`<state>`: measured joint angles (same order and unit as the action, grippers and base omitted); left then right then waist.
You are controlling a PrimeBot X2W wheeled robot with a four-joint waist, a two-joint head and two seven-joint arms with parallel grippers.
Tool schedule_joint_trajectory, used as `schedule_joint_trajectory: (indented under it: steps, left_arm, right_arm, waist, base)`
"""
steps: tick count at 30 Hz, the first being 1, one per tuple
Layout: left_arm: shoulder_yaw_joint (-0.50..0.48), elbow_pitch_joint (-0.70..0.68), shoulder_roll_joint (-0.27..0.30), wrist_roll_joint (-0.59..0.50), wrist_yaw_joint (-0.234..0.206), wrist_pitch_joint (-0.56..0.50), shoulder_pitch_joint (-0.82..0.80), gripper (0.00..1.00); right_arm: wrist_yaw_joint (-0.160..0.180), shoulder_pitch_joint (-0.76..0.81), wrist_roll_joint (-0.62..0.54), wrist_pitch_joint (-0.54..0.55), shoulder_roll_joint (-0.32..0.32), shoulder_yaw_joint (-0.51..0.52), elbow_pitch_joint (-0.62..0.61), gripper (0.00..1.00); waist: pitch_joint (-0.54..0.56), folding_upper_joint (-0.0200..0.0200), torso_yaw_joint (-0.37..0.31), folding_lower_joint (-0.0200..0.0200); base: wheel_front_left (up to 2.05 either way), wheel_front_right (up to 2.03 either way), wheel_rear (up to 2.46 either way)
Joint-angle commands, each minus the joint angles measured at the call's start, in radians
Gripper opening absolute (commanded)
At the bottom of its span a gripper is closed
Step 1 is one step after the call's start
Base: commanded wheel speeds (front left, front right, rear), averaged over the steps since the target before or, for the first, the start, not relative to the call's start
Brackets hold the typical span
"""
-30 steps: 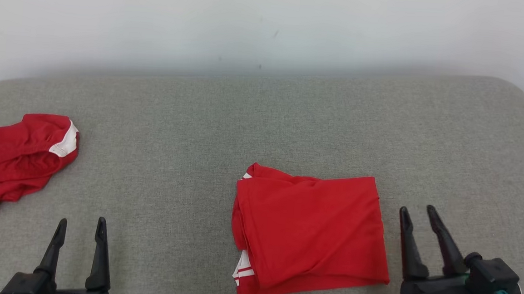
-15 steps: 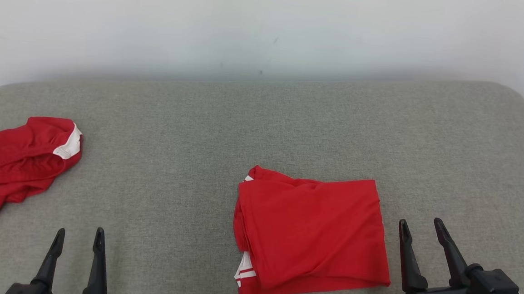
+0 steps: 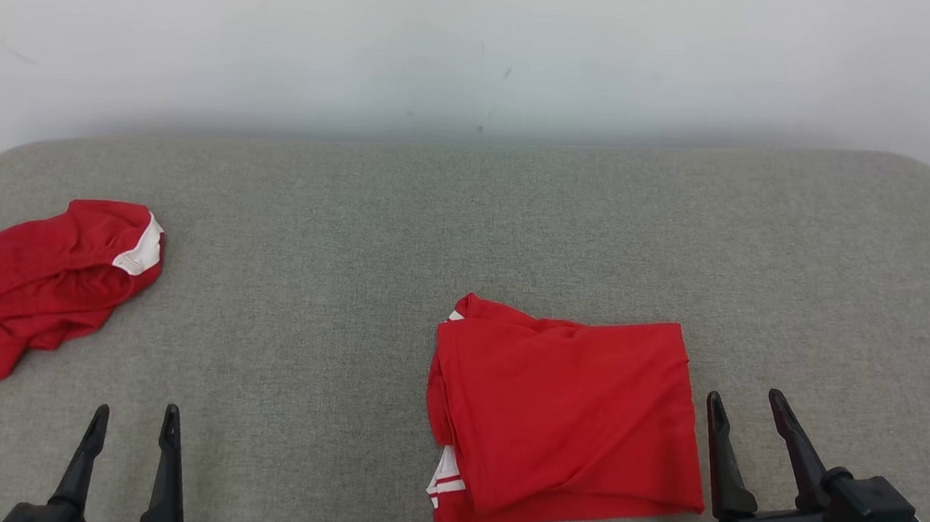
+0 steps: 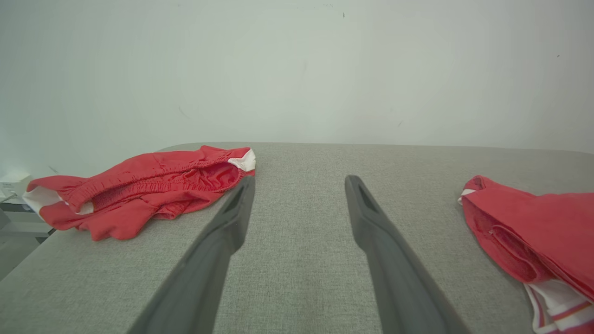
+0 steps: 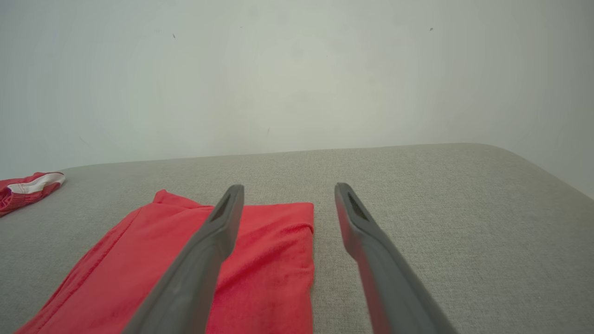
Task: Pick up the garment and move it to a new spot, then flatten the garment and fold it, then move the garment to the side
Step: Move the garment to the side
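"Red folded cloth garment with white stripes, entry one," the first clerk reads. "Location: on the grey cloth-covered table, right of centre, toward the near edge. Condition: folded to a rough rectangle. Top face mostly smooth, a few shallow creases. Right edge straight. Left edge bulging, layers uneven, white striped trim showing at the near left corner."

"Jaws?" the second clerk asks.

"Left jaws: spread wide, nothing held, at the near edge of the table, well apart from the item. Right jaws: spread wide, nothing held, just beside the item's right edge; not touching it, as far as can be told."

"Hazards to enter?"

"Judged, not observed. Folding looks done; the move to the side looks outstanding. One: a pinch that catches only the top layer would peel the fold open on lifting. Two: a lift from the right side alone would let the loose left layers sag and spill. Three: dragging across the table's cloth would rumple the underside. Four: a second item, a crumpled red garment with white trim, lies at the far left. Setting the folded one against it would muddle the two."
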<state>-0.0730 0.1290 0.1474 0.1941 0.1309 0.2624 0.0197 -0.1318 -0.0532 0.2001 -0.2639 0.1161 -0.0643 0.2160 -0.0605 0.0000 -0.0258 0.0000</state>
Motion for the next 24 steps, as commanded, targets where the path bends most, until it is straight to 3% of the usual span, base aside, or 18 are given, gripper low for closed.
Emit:
schedule_joint_trajectory:
  steps: [1, 24]
  left_arm:
    - [0.000, -0.004, 0.005, 0.009, -0.001, 0.003, 0.007, 1.00]
    - [-0.001, 0.008, -0.007, 0.004, -0.001, 0.003, 0.006, 1.00]
  right_arm:
    - [0.003, -0.004, -0.005, 0.000, -0.001, 0.002, 0.002, 1.00]
    - [0.003, -0.017, -0.006, 0.006, 0.007, -0.008, 0.014, 1.00]
  waist:
    - [-0.002, 0.0000, 0.001, 0.0000]
    - [-0.005, 0.0000, 0.006, 0.0000]
  base:
    - [0.00, 0.00, 0.00]
    - [0.00, 0.00, 0.00]
